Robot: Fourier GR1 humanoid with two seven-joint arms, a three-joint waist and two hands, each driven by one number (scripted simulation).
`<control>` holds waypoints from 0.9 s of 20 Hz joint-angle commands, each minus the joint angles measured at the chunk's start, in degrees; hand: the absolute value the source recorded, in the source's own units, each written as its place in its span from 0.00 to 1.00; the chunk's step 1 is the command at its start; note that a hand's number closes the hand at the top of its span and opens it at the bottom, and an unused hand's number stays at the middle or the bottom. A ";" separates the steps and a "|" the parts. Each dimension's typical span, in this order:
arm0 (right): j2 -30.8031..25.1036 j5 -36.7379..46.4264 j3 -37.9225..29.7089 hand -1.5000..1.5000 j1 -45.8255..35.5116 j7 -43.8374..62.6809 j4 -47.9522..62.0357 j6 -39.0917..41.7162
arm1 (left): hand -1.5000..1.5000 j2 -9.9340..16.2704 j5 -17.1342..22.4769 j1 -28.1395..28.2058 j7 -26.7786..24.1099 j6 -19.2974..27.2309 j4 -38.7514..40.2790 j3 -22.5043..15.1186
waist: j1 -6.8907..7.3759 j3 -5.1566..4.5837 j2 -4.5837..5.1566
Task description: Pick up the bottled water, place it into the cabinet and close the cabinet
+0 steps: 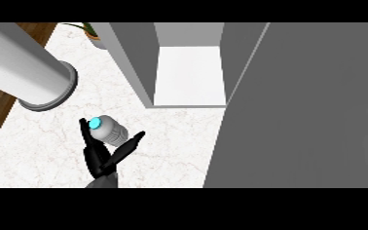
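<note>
- A bottle (110, 130) is seen at the lower left of the frame, over the marbled worktop (43, 141), with its blue cap (96, 123) turned to the upper left.
- The bottle is tilted, and it is between the fingers (89, 139) and the thumb (129, 143) of one black hand (101, 161), which are still open about its grey body.
- This hand comes in from the lower edge, left of centre; which arm it belongs to cannot be told from the view alone, and a grey cylinder (32, 73), standing on a round base, is seen at the upper left.
- An open cabinet (188, 73) with a white floor is seen at the upper middle, well apart from the bottle.
- Its door (295, 112) stands open and fills the right of the frame.
- A potted plant (93, 34) is seen at the top, left of the cabinet wall.
</note>
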 commanded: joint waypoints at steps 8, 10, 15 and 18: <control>-0.59 7.66 3.41 0.00 0.94 4.41 -5.76 -2.06 | 1.00 -0.04 4.51 -2.42 -6.71 -8.63 5.43 1.45 | 0.09 0.01 -0.03; 0.40 8.98 4.02 0.00 -1.28 5.72 -5.55 -3.08 | 1.00 -0.10 5.42 -3.00 -5.25 -7.42 3.49 0.92 | 0.13 -0.01 -0.07; -2.15 5.57 2.35 0.00 0.42 2.49 -6.04 -2.19 | 1.00 -0.11 7.16 -5.45 -6.25 -9.91 4.98 0.62 | -0.03 0.03 -0.04; -2.91 7.35 4.26 0.00 1.10 2.81 -5.76 -2.24 | 1.00 2.23 5.36 -2.83 -4.35 -13.95 2.45 -0.93 | 0.04 0.01 -0.11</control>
